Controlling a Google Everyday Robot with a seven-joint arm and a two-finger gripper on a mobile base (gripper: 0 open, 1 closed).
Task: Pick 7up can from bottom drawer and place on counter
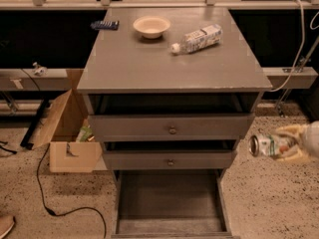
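My gripper (pixel 279 146) is at the right edge of the view, to the right of the cabinet at the height of the middle drawer. It is shut on the 7up can (pixel 265 145), a silver-and-green can held on its side with its shiny round end facing left. The bottom drawer (pixel 169 198) is pulled open below and its dark grey floor is bare. The counter (pixel 149 59) is the grey top of the cabinet, above and left of the can.
On the counter lie a clear plastic bottle (pixel 197 39), a beige bowl (pixel 151 26) and a dark snack bar. Two shallower drawers (pixel 172 129) with knobs stand slightly open. An open cardboard box (pixel 65 133) and a black cable (pixel 45 183) lie on the floor at left.
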